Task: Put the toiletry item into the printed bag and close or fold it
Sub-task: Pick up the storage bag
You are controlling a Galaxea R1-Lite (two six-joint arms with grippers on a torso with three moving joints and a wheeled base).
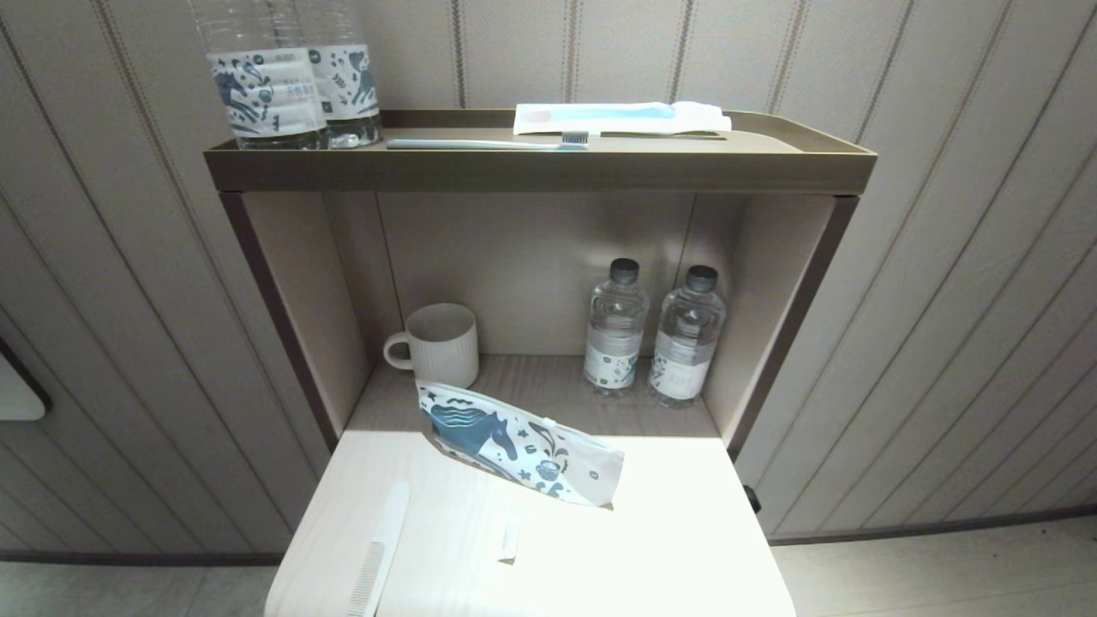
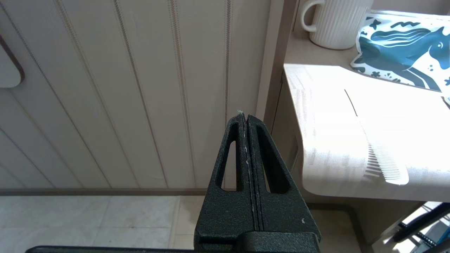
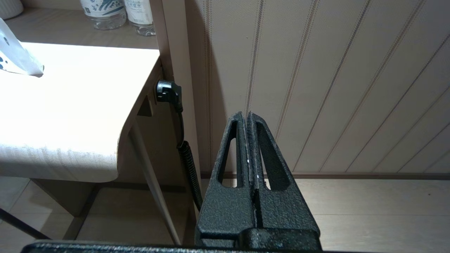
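Head view hides arms; left gripper (image 2: 246, 117), right gripper (image 3: 246, 116) pressed together, possibly parked

A pale table (image 1: 668, 531) holds the printed bag (image 1: 518, 441) near its middle. A white comb (image 1: 377, 553) lies at 8 o'clock from the bag. A small white packet (image 1: 510, 540) lies at 6 o'clock. A mug (image 1: 437, 344) stands at 11 o'clock, two bottles (image 1: 651, 338) at 1 o'clock. The top shelf (image 1: 540, 163) carries two more bottles (image 1: 291, 77), a toothbrush (image 1: 488, 143) and a wrapper (image 1: 621, 117).
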